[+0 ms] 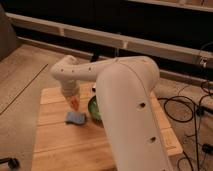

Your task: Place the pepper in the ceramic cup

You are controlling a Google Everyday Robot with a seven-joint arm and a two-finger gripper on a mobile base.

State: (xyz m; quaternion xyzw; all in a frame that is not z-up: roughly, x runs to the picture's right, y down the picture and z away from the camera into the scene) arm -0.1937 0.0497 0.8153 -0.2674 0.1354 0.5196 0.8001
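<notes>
1. Pepper (74,104): a small orange-red sliver right at the lower tip of the gripper (74,97), at its 6 o'clock and touching or all but touching it.
2. Gripper: it points straight down over the far left part of the wooden surface (55,142), below the rounded white wrist. It is shut; whether it is clamped on the pepper I cannot tell; its tip merges with the pepper's top.
3. Whether the pepper rests on the surface or hangs clear of it cannot be told.
4. Sponge (75,118): blue, flat on the surface, just at 6 o'clock from the pepper, close beneath it.
5. Bowl (93,108): green, at 3 o'clock from the pepper and just beside the sponge's right end. Only its left rim and a strip of its inside show; the rest is covered by the arm.
6. Bowl contents: what shows of the inside looks dark green, and nothing in it can be made out.
7. Arm (127,105): a broad white link fills the middle and lower right, hiding the right half of the surface.
</notes>
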